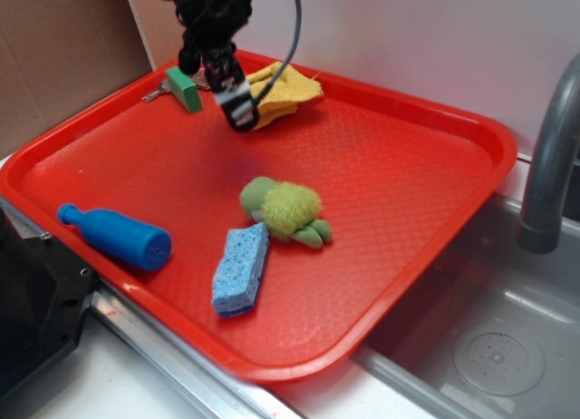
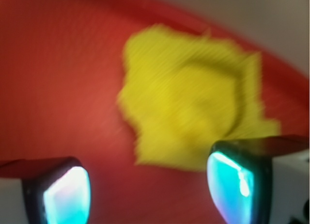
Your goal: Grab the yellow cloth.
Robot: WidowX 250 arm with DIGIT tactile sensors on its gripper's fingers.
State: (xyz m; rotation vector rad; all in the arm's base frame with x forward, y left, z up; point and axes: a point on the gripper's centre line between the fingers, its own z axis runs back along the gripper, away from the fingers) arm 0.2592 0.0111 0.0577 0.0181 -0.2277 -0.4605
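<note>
The yellow cloth (image 1: 285,92) lies crumpled on the red tray (image 1: 408,192) near its far rim, at about 12 o'clock from the green plush toy (image 1: 285,210). The pincer (image 1: 237,106) hangs just at the cloth's 9 o'clock edge, its fingers apart; in the wrist view the two fingertips (image 2: 65,195) bracket the near edge of the cloth (image 2: 191,105) with nothing between them.

The cloth looks light, soft and limp, so it should bunch and drape rather than hold shape. A raised fold near the middle seems the best hold, since a flat hem may slip out.

In the exterior view its long axis runs roughly from 8 o'clock to 2 o'clock, one corner pointing toward 2 o'clock.
</note>
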